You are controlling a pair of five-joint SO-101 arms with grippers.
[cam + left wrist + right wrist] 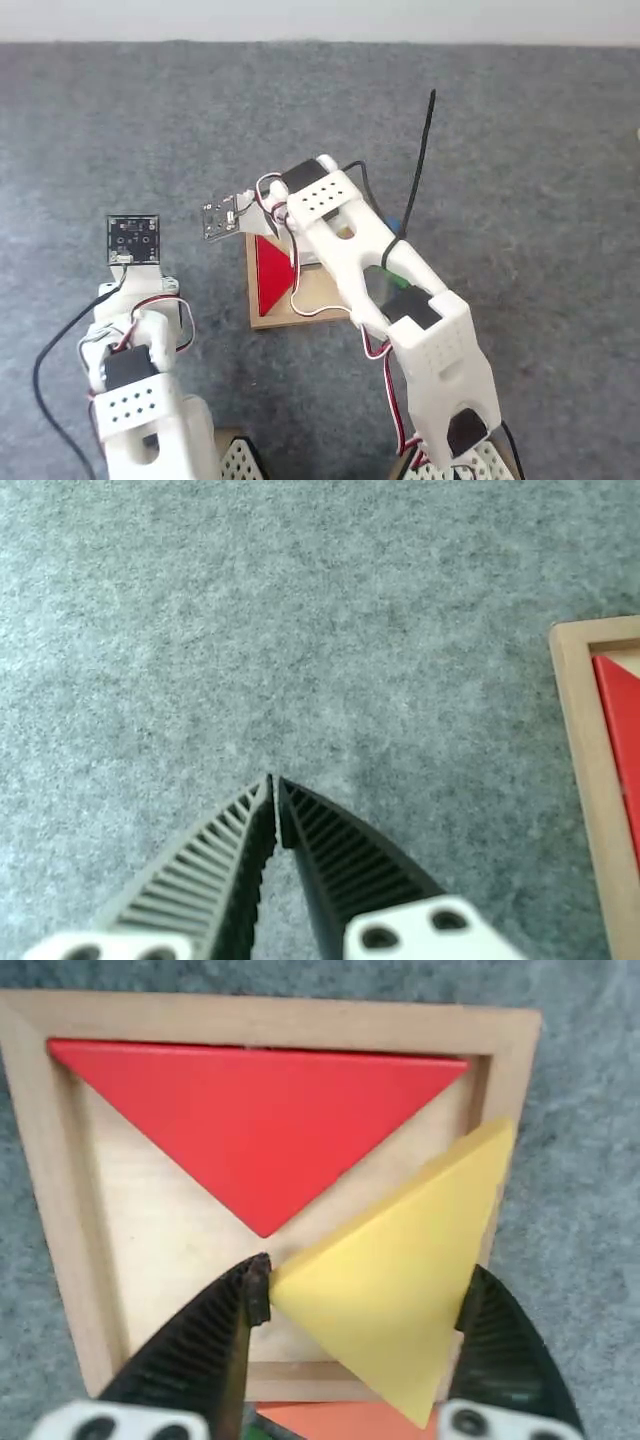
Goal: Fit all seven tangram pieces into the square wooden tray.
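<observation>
The square wooden tray (50, 1210) lies under my right gripper (370, 1295). A large red triangle (260, 1120) lies flat in it along one side. My right gripper is shut on a large yellow triangle (390, 1290), held tilted over the tray with one corner out over the rim. An orange piece (320, 1422) and a bit of green peek out beyond the tray's rim. In the high view the right arm covers most of the tray (268, 318), with the red triangle (270, 275) showing. My left gripper (273, 782) is shut and empty over bare carpet, beside a tray corner (575, 710).
Grey carpet covers the table. A green piece (400, 276) and a blue piece (393, 225) show partly behind the right arm, to the right of the tray. The left arm (135, 330) stands at the lower left, well apart from the tray.
</observation>
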